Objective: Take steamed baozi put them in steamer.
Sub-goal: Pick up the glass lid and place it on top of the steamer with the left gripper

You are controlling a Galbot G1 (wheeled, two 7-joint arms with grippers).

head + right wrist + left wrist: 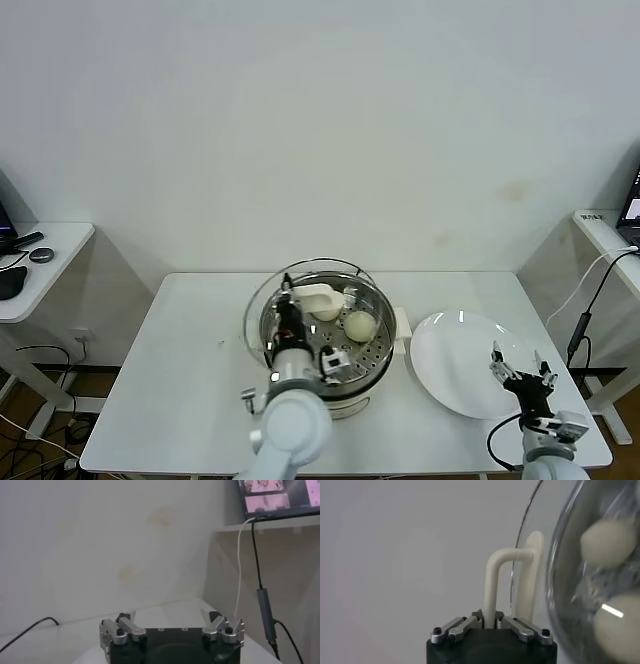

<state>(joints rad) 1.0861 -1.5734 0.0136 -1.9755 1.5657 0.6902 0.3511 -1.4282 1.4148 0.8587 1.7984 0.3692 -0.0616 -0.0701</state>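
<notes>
The steamer (378, 352) stands mid-table, a shiny steel pot on a white base. Three cream-white baozi (360, 325) lie on its perforated floor, one of them (330, 313) partly behind the lid's handle. My left gripper (287, 312) is shut on the white handle (315, 297) of the round glass lid (258, 305) and holds the lid tilted on edge over the steamer's left side. In the left wrist view the gripper (490, 623) clamps the handle (492, 580), with baozi (607, 542) beyond the steamer rim (560, 580). My right gripper (520, 372) is open and empty.
An empty flat white plate (450, 360) lies right of the steamer, under my right gripper (172, 622). Small side tables stand at far left (40, 265) and far right (605, 235), the right one with a cable (590, 300) hanging down.
</notes>
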